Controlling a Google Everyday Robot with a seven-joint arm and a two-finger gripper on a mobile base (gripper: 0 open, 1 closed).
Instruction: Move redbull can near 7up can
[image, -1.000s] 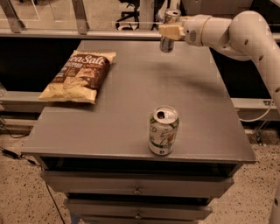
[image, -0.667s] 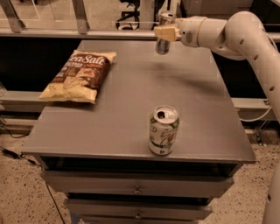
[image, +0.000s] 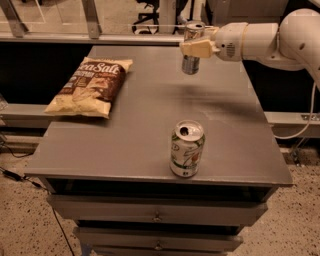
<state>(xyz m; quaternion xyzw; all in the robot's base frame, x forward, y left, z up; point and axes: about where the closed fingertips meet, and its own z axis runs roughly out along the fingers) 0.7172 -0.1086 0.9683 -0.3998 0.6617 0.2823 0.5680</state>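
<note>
In the camera view, my gripper (image: 193, 48) sits in the upper middle of the frame, clamped around the redbull can (image: 190, 65), one beige finger crossing its upper half. The can hangs upright, clear of the surface (image: 140, 130), with a faint shadow below it on the grey top. Compared with a second ago, can and gripper have come lower in the frame and off the far edge, toward the 7up can (image: 187, 149). I read this as the carry being under way, not the placing. The 7up can stands upright at the lower middle of the frame, close to the near edge, well apart from what I hold. It has not moved, and neither has the chip bag (image: 90, 85) lying flat at the left. My arm (image: 260, 39) reaches in from the upper right, forearm about level and the wrist pointing left. I judge the can must travel further down the frame and then lower beside the 7up can without knocking it.
</note>
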